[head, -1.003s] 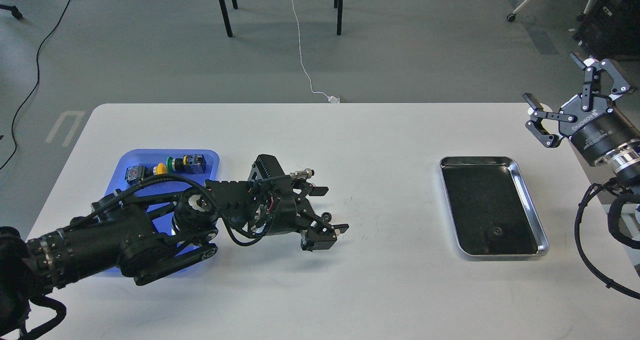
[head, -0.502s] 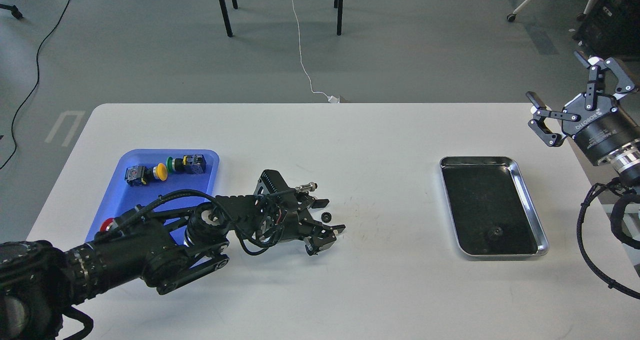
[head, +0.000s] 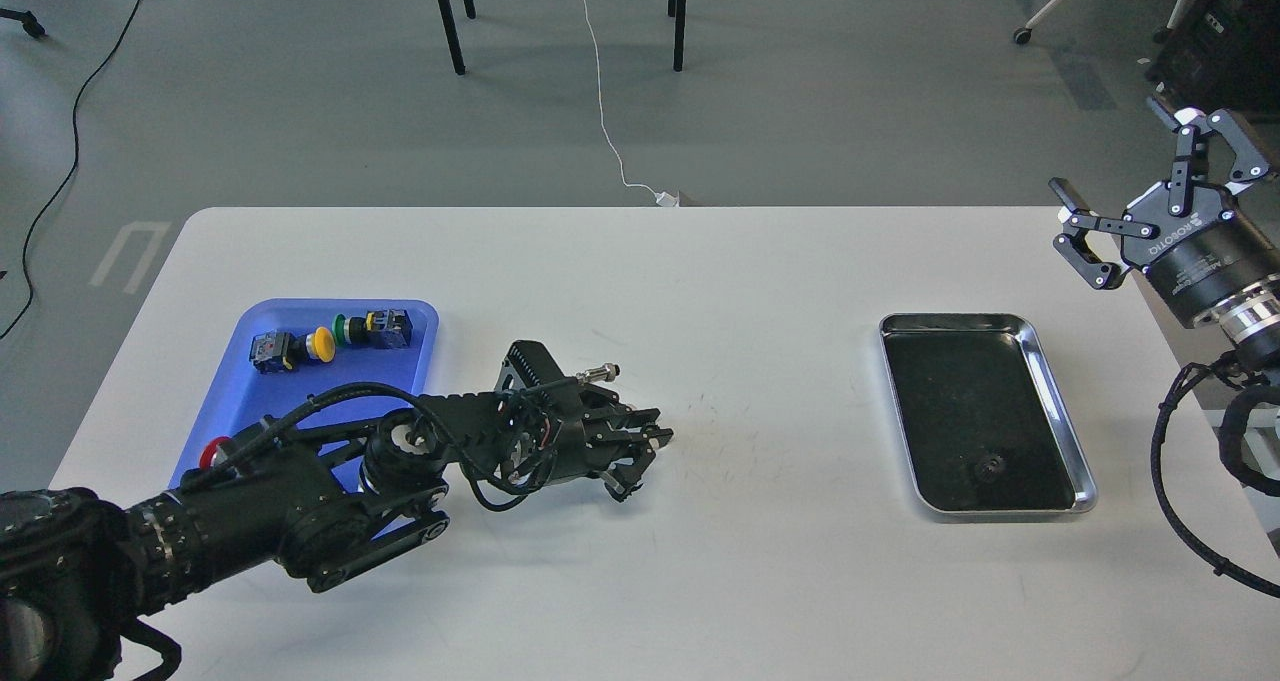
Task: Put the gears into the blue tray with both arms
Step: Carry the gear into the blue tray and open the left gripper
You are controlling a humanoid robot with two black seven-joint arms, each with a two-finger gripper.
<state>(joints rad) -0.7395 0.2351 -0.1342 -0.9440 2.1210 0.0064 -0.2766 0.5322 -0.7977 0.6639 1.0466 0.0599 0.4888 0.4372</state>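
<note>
One gear is hidden between the fingers of my left gripper (head: 652, 438), which is shut low over the table at centre left, right of the blue tray (head: 250, 391). A second small black gear (head: 990, 468) lies in the near end of the silver metal tray (head: 1055, 401) on the right. My right gripper (head: 1112, 151) hangs open and empty above the table's far right edge, beyond that silver tray. My left arm covers the blue tray's near right part.
Push-button switches sit in the blue tray: a blue and yellow one (head: 290, 348), a green and blue one (head: 375, 329), and a red one (head: 213, 453) at the near end. Chair legs and cables stand on the floor beyond the white table (head: 760, 291).
My left gripper's fingers have closed around the gear that lay on the table between them, and the gear no longer shows. The right gripper has barely moved.
</note>
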